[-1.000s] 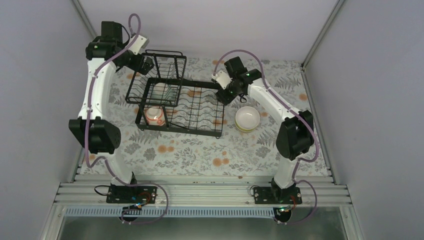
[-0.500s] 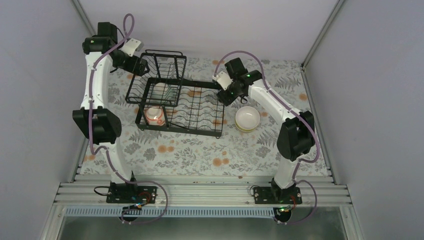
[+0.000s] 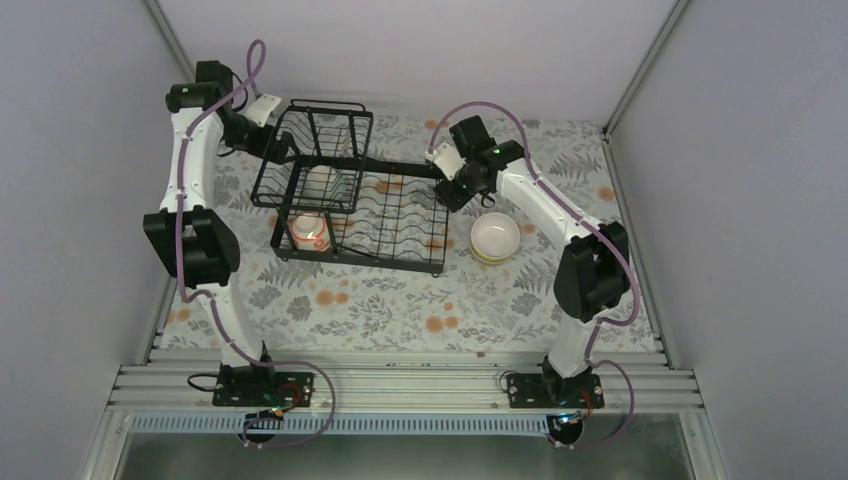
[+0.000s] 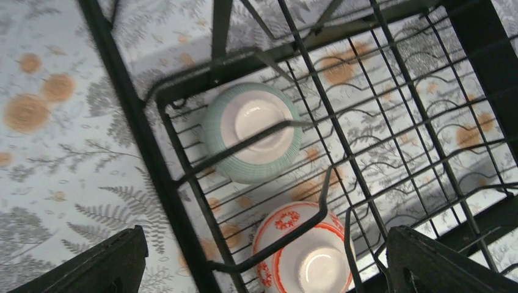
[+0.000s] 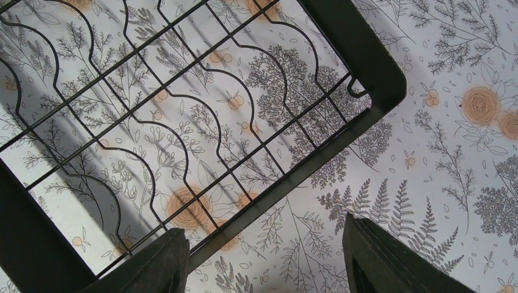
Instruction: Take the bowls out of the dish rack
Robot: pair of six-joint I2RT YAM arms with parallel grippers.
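Observation:
The black wire dish rack (image 3: 385, 215) stands mid-table. A pale green bowl (image 3: 322, 182) and a red-patterned white bowl (image 3: 309, 231) sit in its left basket end. Both show through the wires in the left wrist view, the green bowl (image 4: 253, 131) above the red-patterned bowl (image 4: 302, 253). The plain white bowl (image 3: 495, 238) stands on the table right of the rack. My left gripper (image 3: 280, 148) is open and empty, outside the rack's far left corner (image 4: 269, 268). My right gripper (image 3: 450, 190) is open and empty over the rack's right edge (image 5: 266, 262).
The table has a floral cloth (image 3: 400, 300). The rack's raised wire basket wall (image 3: 330, 125) stands next to my left gripper. The rack's corner frame (image 5: 366, 55) lies under my right gripper. Grey walls enclose the back and sides.
My left arm has swung its wrist down and nearer, toward the rack's far left corner. The right arm, rack and bowls have not moved.

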